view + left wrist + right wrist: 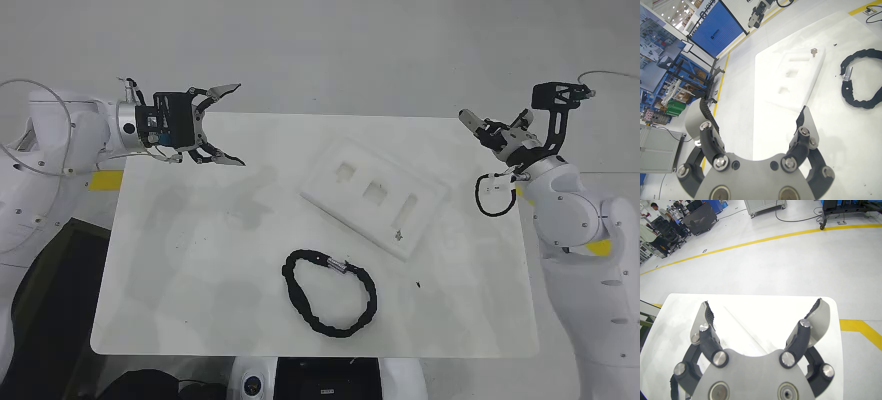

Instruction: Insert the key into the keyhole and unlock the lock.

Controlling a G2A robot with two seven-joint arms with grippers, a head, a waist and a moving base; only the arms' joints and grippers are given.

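The right claw (762, 301) hangs spread wide above the white desk (674, 321); a yellow floor line (753, 242) curves beyond.

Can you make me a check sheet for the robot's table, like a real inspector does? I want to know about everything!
Surface: white table with rounded corners.
Job's things: the key lies on a corner of the white foam tray. The black chain lock lies in a ring on the robot's side of the tray, apart from it.
Clutter: tiny dark specks on the table.
Pincers: left pincer open, holding nothing. Right pincer open, holding nothing. Each is by a far corner of the table.
Cables: a ribbed black cable by the right wrist. A floor cable beyond the table.
Surroundings: yellow floor line and blue board.
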